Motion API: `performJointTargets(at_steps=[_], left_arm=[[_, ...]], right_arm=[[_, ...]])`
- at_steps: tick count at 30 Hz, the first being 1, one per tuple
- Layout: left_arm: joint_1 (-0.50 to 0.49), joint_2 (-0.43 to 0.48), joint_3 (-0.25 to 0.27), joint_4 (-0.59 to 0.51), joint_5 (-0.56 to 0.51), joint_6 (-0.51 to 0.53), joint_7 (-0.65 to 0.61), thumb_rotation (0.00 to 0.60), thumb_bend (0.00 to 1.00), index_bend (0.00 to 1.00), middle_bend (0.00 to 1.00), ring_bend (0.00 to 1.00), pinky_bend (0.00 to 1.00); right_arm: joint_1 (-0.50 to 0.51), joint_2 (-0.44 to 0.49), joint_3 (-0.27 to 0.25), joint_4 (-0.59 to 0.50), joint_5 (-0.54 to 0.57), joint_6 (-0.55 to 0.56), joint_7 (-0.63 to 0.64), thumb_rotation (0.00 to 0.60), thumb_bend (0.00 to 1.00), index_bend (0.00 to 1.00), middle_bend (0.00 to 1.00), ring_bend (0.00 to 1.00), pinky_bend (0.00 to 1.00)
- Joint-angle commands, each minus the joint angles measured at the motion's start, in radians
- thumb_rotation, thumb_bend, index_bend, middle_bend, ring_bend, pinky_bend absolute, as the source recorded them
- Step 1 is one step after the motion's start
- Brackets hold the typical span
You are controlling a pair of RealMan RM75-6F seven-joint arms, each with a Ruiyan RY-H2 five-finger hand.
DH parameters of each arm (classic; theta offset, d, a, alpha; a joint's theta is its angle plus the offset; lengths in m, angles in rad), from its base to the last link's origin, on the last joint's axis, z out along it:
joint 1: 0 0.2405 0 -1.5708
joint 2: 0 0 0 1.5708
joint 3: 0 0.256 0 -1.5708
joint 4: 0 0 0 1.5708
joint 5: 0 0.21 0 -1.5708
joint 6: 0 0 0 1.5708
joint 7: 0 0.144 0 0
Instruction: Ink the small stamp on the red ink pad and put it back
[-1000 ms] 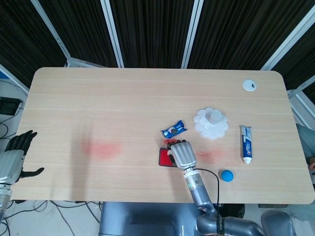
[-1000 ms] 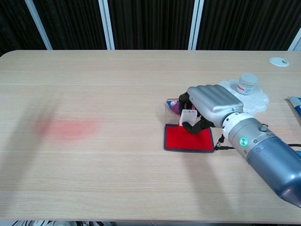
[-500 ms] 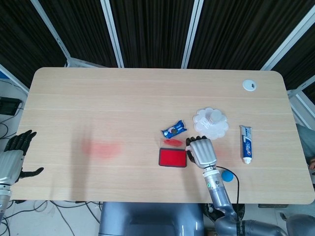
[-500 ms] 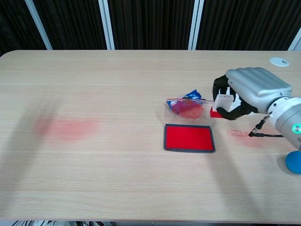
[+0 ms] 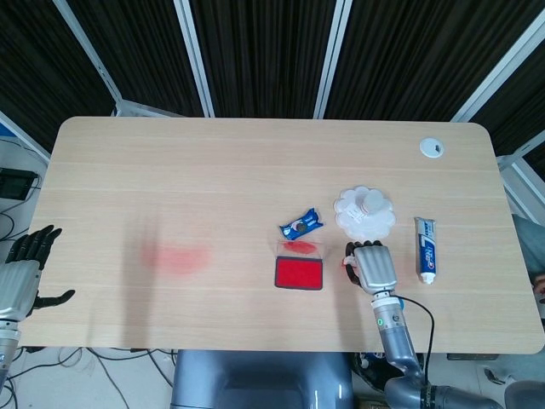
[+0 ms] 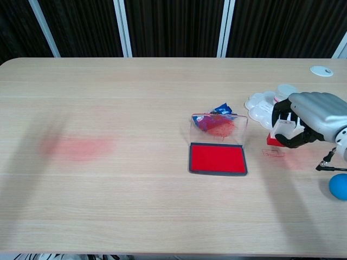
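One small stamp (image 6: 277, 134) gripped in right hand (image 6: 310, 119); left hand (image 5: 24, 274) released.

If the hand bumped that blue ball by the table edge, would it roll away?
Probably yes. The blue ball looks round and smooth, with nothing touching it, so a nudge would likely send it rolling. It sits near the front edge of the table, so it might drop off. It looks small and likely light, though I can't tell if it is squishy or hard.
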Motion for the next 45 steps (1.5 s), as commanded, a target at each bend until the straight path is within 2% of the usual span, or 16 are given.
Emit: performJointTargets(at_steps=[1,8,27,45], left_arm=[[0.000,-0.002,-0.001,0.003,0.001,0.003,0.005,0.600,0.00,0.00,0.00,0.00,0.00],[0.000,-0.004,-0.003,0.002,-0.007,0.000,0.010,0.600,0.00,0.00,0.00,0.00,0.00],[-0.004,-0.004,-0.006,-0.001,-0.022,-0.011,0.023,0.600,0.00,0.00,0.00,0.00,0.00],[-0.004,-0.005,-0.007,-0.001,-0.024,-0.011,0.026,0.600,0.00,0.00,0.00,0.00,0.00]], right_arm=[[-0.001,-0.023,0.001,0.035,0.000,-0.008,0.018,0.600,0.56,0.76,0.58,0.48,0.43],[0.000,-0.059,0.004,0.099,-0.005,-0.018,0.053,0.600,0.54,0.76,0.56,0.46,0.41],[0.002,-0.097,0.011,0.176,-0.001,-0.055,0.073,0.600,0.49,0.74,0.53,0.44,0.39],[0.001,-0.102,0.021,0.185,0.010,-0.071,0.056,0.600,0.43,0.67,0.48,0.41,0.37]])
